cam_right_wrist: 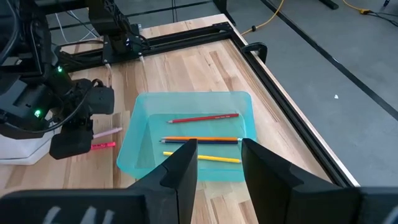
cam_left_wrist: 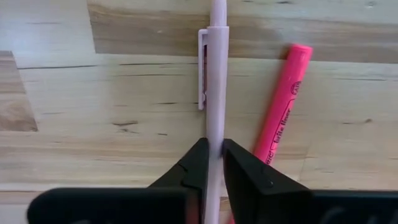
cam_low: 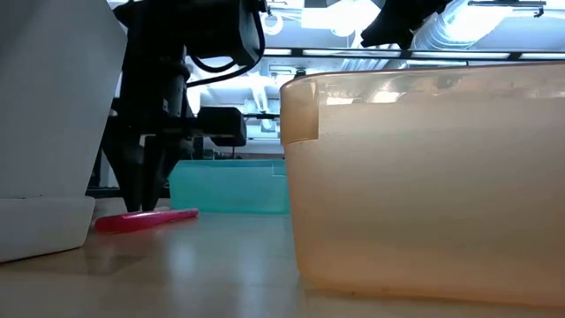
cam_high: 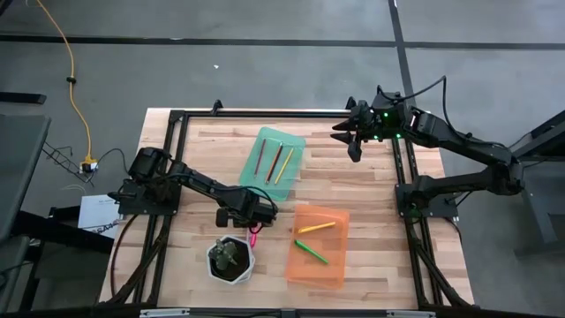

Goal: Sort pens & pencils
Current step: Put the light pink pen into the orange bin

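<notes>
Beside the pink highlighter (cam_left_wrist: 281, 106), the left pincer (cam_left_wrist: 212, 163) clamped a pale pen (cam_left_wrist: 217, 87); the right pincer (cam_right_wrist: 216, 163) hung apart.

**Wood, plastic and matt black**

The table (cam_left_wrist: 124, 112) is showing pale planked wood, smooth with fine grain. The pale pen (cam_left_wrist: 217, 93) is looking like smooth, slightly glossy plastic, as is the pink highlighter (cam_left_wrist: 283, 106) with its printed barrel. The left gripper (cam_left_wrist: 214, 163) fingers are showing matt black plastic. The green tray (cam_right_wrist: 140, 134) and orange tray (cam_low: 424, 177) are appearing translucent, frosted plastic.
</notes>
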Robot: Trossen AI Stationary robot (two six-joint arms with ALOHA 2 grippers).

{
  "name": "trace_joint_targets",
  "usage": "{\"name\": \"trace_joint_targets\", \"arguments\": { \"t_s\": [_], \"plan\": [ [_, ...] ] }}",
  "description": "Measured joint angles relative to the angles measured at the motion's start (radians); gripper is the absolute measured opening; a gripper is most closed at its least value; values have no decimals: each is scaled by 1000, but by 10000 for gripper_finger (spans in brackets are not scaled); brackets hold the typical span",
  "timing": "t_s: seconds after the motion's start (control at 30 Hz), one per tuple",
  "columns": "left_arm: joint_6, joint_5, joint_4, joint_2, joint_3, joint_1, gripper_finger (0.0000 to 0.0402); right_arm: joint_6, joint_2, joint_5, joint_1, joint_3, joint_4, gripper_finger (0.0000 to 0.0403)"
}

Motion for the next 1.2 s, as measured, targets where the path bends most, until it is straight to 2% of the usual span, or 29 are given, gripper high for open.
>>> {"name": "trace_joint_targets", "arguments": {
  "t_s": [0.4, 0.57, 1.03, 1.2],
  "plan": [
    [14, 0, 9, 1, -4, 0, 34, 0, 0, 0, 0, 0, 0, 117],
    [15, 21, 67, -5, -30, 1, 33, 0, 0, 0, 0, 0, 0, 117],
    [15, 15, 55, -1, -31, 0, 33, 0, 0, 0, 0, 0, 0, 117],
    [13, 12, 56, 1, -33, 0, 56, 0, 0, 0, 0, 0, 0, 117]
  ]
}}
